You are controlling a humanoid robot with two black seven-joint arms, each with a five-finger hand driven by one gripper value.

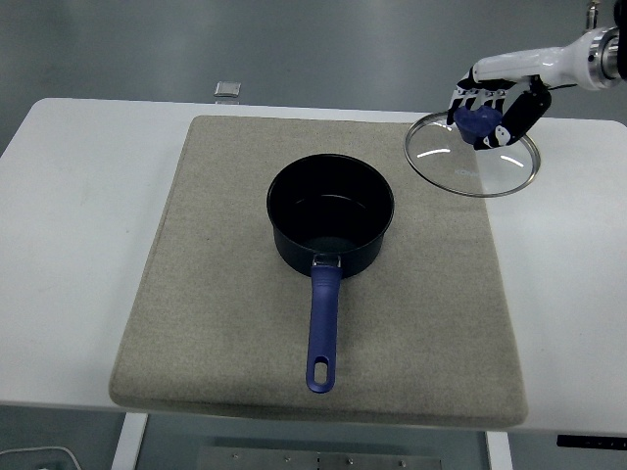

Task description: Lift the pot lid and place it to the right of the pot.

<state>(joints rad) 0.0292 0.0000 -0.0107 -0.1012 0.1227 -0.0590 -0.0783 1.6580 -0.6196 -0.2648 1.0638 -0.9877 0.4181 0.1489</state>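
A dark blue pot with a long blue handle stands uncovered in the middle of the beige mat, handle pointing toward the near edge. My right hand grips the blue knob of the glass pot lid, which hangs tilted in the air above the mat's far right corner, well to the right of the pot. The left arm is out of view.
The white table extends around the mat. A small grey object lies at the table's far edge. The right side of the table beyond the mat is bare.
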